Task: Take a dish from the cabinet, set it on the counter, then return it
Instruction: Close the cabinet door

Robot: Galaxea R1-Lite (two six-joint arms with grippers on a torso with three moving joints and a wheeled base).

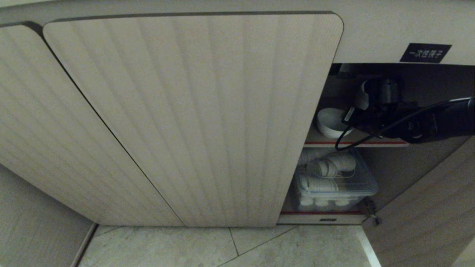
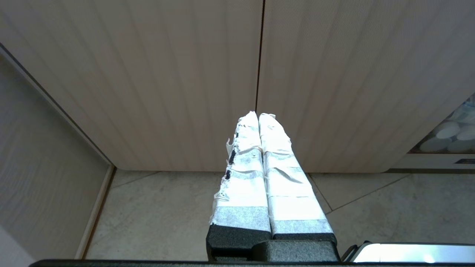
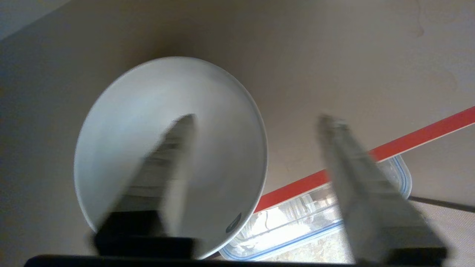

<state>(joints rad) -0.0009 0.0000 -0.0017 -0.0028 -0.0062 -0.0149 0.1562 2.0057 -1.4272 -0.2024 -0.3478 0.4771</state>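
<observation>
The right gripper (image 3: pixel 256 122) is inside the cabinet (image 1: pixel 193 118), over the top shelf (image 1: pixel 356 142). Its two fingers stand apart, one on each side of the rim of the bowl (image 3: pixel 170 148). One finger is inside the bowl and the other is outside it. They do not hold it yet.

The bowl sits on the top shelf, at the left of the open part, just behind the shut door. It is white, smooth and hard. It looks light, but it could slip and it could break if it fell. The rim is the best place to pinch it, and the pinch should be firm.

There is one bowl on that shelf. Below it, on the bottom shelf, is one clear box (image 1: pixel 334 185) with many small white cups, too packed to count.

The left gripper (image 2: pixel 258 115) hangs shut and empty, out in front of the two shut doors.
</observation>
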